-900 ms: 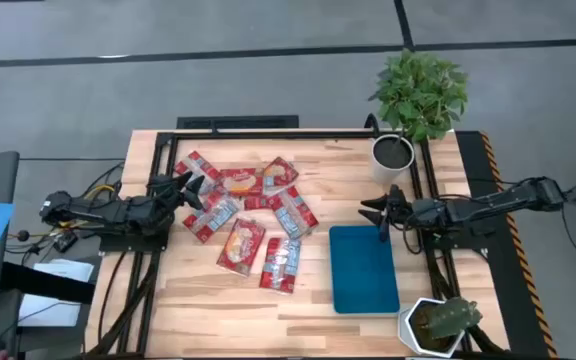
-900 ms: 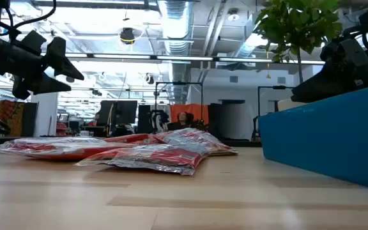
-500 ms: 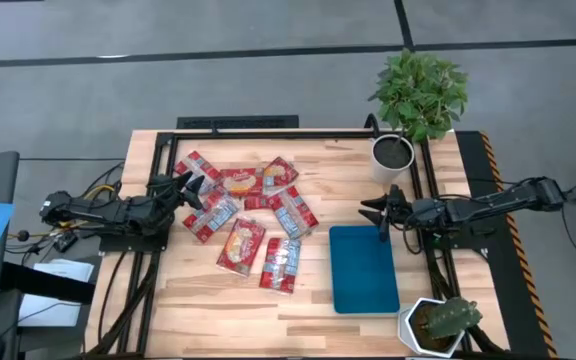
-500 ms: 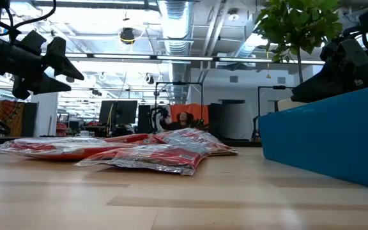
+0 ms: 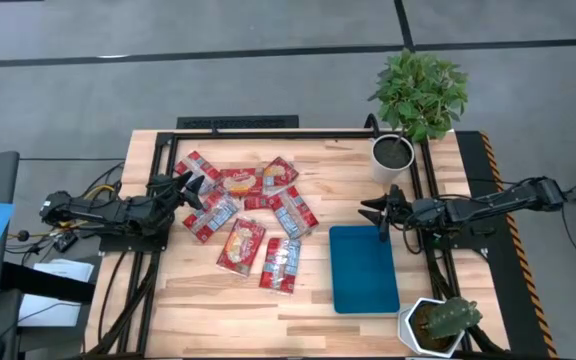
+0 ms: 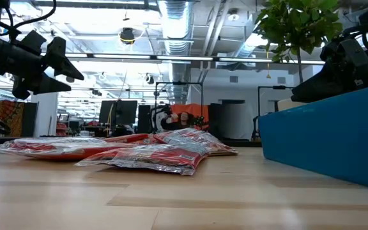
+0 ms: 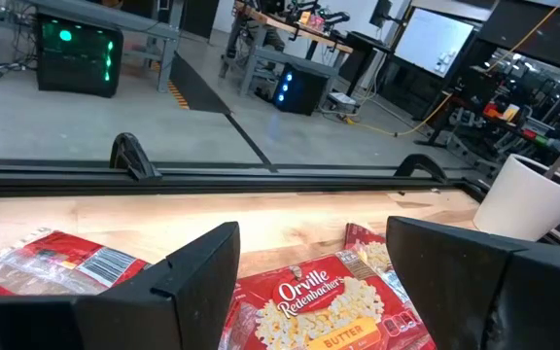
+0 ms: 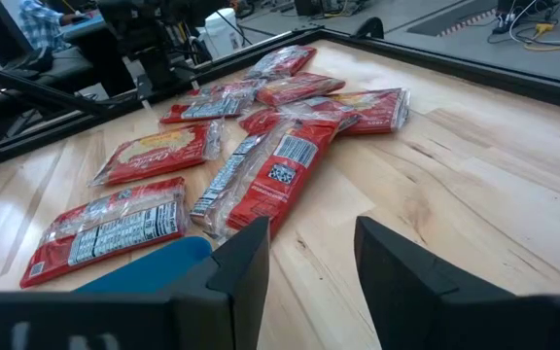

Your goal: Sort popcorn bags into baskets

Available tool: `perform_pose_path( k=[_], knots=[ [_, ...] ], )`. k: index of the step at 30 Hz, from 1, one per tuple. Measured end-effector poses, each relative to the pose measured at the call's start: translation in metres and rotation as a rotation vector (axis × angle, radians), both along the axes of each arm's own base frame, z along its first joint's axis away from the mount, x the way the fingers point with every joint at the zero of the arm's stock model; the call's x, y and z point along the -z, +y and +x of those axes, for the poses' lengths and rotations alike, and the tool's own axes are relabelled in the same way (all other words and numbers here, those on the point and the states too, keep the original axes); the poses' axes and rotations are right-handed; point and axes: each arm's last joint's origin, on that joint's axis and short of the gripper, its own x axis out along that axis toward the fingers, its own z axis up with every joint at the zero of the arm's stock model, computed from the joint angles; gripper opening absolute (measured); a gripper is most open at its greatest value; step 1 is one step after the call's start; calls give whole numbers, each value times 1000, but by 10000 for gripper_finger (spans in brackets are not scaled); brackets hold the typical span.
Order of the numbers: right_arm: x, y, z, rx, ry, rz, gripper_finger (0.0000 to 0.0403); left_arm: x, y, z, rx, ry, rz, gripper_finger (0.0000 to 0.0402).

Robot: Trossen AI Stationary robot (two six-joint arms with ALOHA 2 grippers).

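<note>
High view: the light wooden slatted table [image 5: 198, 300] fills the middle of the frame. A loose cluster of flat red popcorn bags with white and light-blue labels [image 5: 243, 215] lies left of centre, some overlapping. The shallow rectangular blue tray [image 5: 363, 268] sits right of centre, toward the lower edge, close beside the nearest bag. The left gripper [image 5: 190, 188] hovers at the cluster's left edge with its jaws spread and holding nothing. The right gripper [image 5: 376, 213] hangs just above the tray's upper edge, jaws likewise released. A leafy green plant in a white round pot [image 5: 408, 110] stands at the upper right, and a small cactus in a white pot [image 5: 438, 322] at the lower right.

Low view: the bags [image 6: 152, 153] lie flat on the table across the middle left, and the tray's blue wall [image 6: 328, 137] rises at the right. The left gripper [image 6: 59, 61] shows in the upper left above the bags.

Left wrist view: two dark fingers [image 7: 197, 267] stand wide apart at the bottom, with a butter popcorn packet [image 7: 314, 301] lying on the table between them.

Right wrist view: parted fingers [image 8: 246, 267] frame the bottom, the tray's corner [image 8: 149, 267] sits at lower left, and the bags [image 8: 261, 146] spread across the centre.
</note>
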Motion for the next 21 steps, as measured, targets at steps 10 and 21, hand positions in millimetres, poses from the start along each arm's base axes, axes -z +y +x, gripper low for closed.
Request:
perform_pose_path(
  k=[10,21],
  knots=[
    [0,0,0,0,0,0,171,0,0,0,0,0,0,250],
    [0,0,0,0,0,0,178,0,0,0,1,-13,-9,250]
  ],
)
